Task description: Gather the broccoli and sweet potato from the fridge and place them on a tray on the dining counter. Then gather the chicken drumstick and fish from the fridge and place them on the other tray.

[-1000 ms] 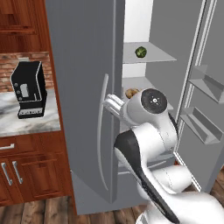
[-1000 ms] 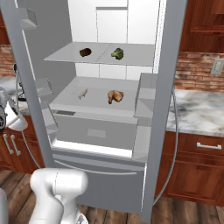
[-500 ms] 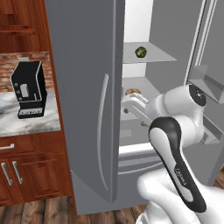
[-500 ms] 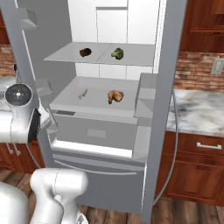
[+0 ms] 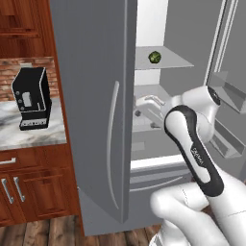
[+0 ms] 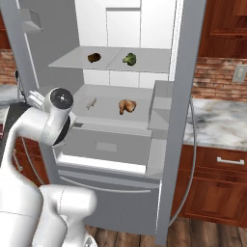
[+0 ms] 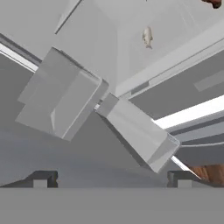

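Note:
The fridge stands open. On its upper shelf lie the dark sweet potato (image 6: 94, 57) and the green broccoli (image 6: 129, 59), and the broccoli (image 5: 154, 57) also shows past the door edge. One shelf lower are the small grey fish (image 6: 90, 102) and the brown chicken drumstick (image 6: 127, 106). My gripper (image 5: 144, 106) hangs in front of the lower shelf's left side, near the left door's edge. Seen from the hand, the gripper (image 7: 111, 180) is open with nothing between its tips. The fish (image 7: 147, 36) lies well ahead and the drumstick (image 7: 213, 3) sits at the corner. Trays and dining counter are out of view.
The open left fridge door (image 5: 91, 96) stands close beside my hand, its door bins (image 7: 61, 98) just ahead of the fingers. The right door (image 6: 166, 125) carries bins too. A drawer (image 6: 106, 144) sits under the lower shelf. A black coffee machine (image 5: 31, 98) stands on the marble counter (image 5: 29, 137).
The arm has swung from in front of the left door rightward and in toward the fridge opening. The gripper stayed open, and the food on the shelves has not moved.

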Tool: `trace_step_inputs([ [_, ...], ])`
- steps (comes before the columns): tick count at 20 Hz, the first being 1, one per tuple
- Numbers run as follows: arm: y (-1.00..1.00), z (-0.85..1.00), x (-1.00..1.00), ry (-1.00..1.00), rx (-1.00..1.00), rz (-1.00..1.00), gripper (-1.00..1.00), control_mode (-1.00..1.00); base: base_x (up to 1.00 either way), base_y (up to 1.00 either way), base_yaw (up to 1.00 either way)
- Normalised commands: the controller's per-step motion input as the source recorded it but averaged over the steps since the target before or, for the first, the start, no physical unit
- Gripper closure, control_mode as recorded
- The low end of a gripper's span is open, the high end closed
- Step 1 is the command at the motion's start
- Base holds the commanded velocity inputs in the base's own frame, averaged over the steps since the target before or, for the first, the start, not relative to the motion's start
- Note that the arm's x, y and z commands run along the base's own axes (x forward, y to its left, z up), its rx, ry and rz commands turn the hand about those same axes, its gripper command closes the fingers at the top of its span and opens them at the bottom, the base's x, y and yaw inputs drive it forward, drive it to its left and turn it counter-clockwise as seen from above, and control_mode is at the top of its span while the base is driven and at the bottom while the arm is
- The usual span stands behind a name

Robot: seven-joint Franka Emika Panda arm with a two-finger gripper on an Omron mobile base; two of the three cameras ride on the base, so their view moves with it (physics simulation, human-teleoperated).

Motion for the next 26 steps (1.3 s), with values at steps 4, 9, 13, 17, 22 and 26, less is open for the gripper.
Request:
trace_step_inputs([
  [4, -0.02, 0.00, 0.58, -0.02, 0.00, 0.04, -1.00, -1.00, 0.00, 0.00, 0.00],
  [9, 0.00, 0.00, 0.45, 0.00, 0.00, 0.00, -1.00, -1.00, 0.00, 0.00, 0.00],
  [13, -0.05, 0.00, 0.34, 0.00, 0.00, 0.00, -1.00, -1.00, 0.00, 0.00, 0.00],
  [17, -0.06, 0.00, 0.22, -0.02, 0.00, 0.00, -1.00, -1.00, 0.00, 0.00, 0.00],
  [22, 0.00, 0.00, 0.29, -0.08, 0.00, 0.02, -1.00, -1.00, 0.00, 0.00, 0.00],
  [26, 0.00, 0.00, 0.26, -0.05, 0.02, 0.06, -1.00, -1.00, 0.00, 0.00, 0.00],
])
